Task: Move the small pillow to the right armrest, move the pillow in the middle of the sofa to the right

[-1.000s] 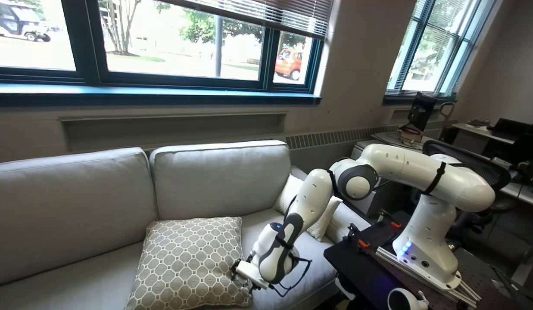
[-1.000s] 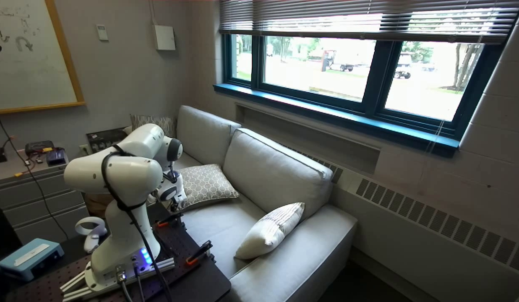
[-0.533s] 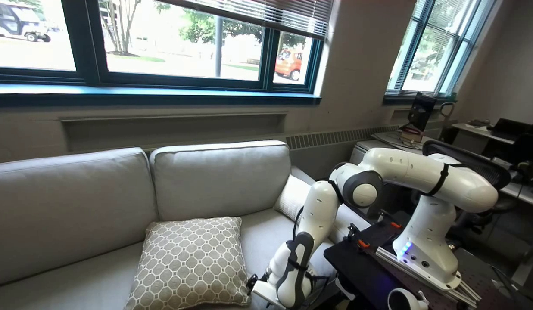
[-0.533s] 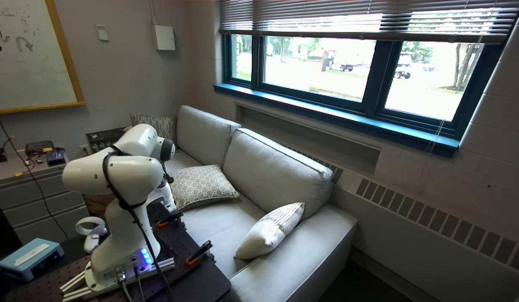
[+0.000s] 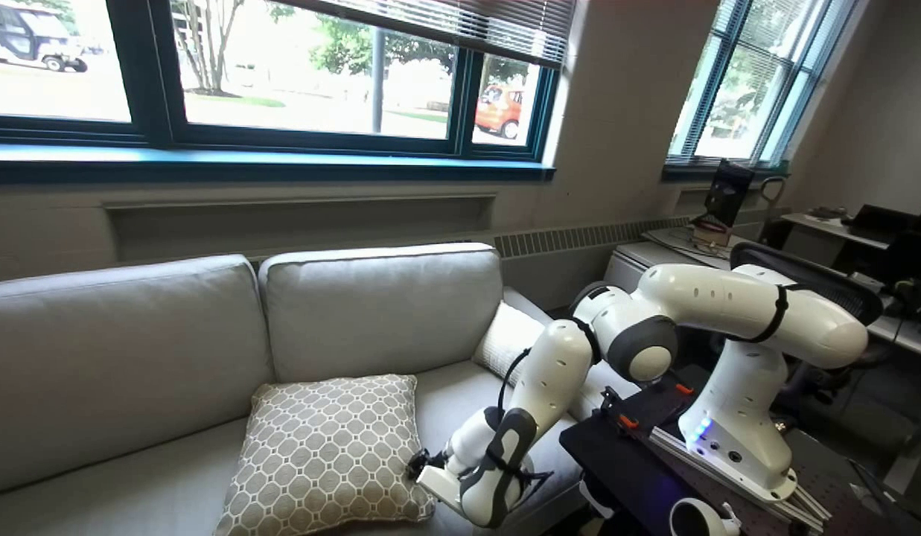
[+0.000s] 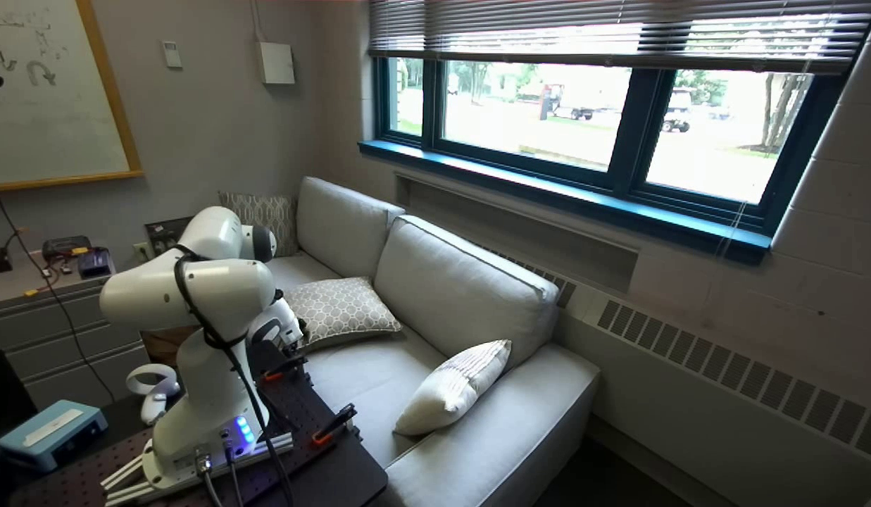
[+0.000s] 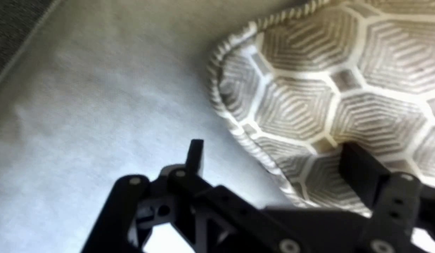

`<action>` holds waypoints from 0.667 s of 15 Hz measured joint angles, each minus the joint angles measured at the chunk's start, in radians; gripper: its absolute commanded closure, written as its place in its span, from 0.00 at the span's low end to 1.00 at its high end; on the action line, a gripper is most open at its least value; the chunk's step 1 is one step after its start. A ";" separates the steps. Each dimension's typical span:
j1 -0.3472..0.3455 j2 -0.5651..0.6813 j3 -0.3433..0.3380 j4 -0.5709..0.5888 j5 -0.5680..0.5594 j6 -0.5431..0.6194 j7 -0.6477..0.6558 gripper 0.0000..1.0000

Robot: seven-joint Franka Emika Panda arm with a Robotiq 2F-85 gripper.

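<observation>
My end effector (image 7: pixel 272 149) stands spread, empty, across the edge of the patterned pillow (image 7: pixel 308 102): one finger (image 7: pixel 365 175) over its cloth, one outside, so closing should pinch it. The small pillow (image 6: pixel 453 391) lies well apart from it.

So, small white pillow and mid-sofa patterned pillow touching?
Apart: an exterior view shows a stretch of sofa seat between the small white pillow and the patterned pillow.
</observation>
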 measured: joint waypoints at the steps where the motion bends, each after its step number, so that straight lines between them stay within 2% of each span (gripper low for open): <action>1: 0.027 0.000 -0.042 0.006 0.006 0.000 0.032 0.00; 3: 0.049 0.000 -0.103 0.015 0.005 0.000 0.089 0.00; 5: 0.038 0.000 -0.137 0.024 -0.010 0.000 0.130 0.00; 8: -0.021 0.000 -0.145 0.046 -0.079 -0.001 0.183 0.00; 10: -0.071 0.000 -0.126 0.054 -0.149 -0.005 0.208 0.00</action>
